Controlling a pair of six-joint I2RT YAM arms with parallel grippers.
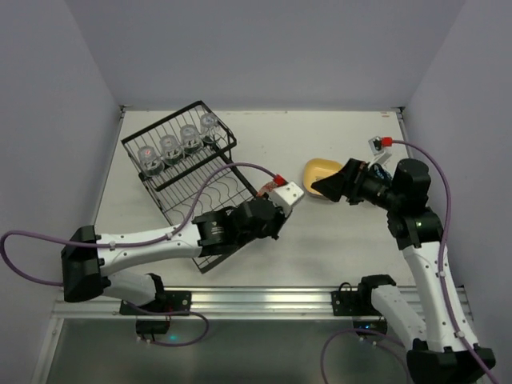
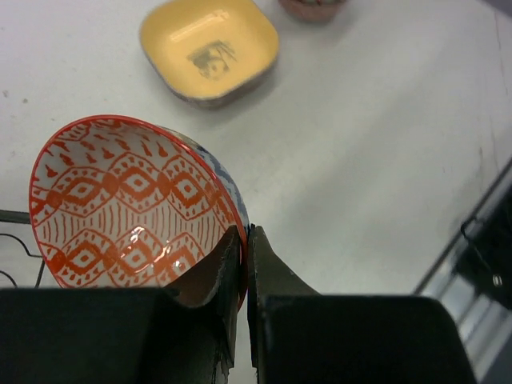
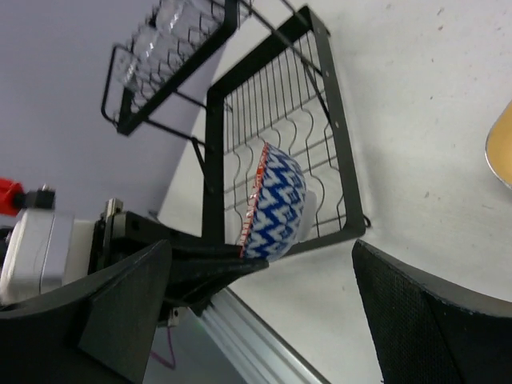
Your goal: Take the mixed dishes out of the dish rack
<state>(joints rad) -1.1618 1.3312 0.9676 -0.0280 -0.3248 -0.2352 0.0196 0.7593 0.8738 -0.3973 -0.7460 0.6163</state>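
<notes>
Left wrist view is showing the left gripper (image 2: 244, 240) pinching the rim of a small red-patterned ceramic bowl (image 2: 120, 208) at lower left, with a yellow rounded-square plate (image 2: 210, 50) lying at top centre. Across, the right gripper (image 3: 260, 264) is hanging spread wide.

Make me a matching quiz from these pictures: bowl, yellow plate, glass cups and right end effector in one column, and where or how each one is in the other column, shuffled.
1. bowl
2. yellow plate
3. cups
4. right end effector

A. open, holding nothing
B. in the basket part of the rack
C. pinched at the rim by the left end effector
D. flat on the table

Pairs: 1-C, 2-D, 3-B, 4-A
</notes>
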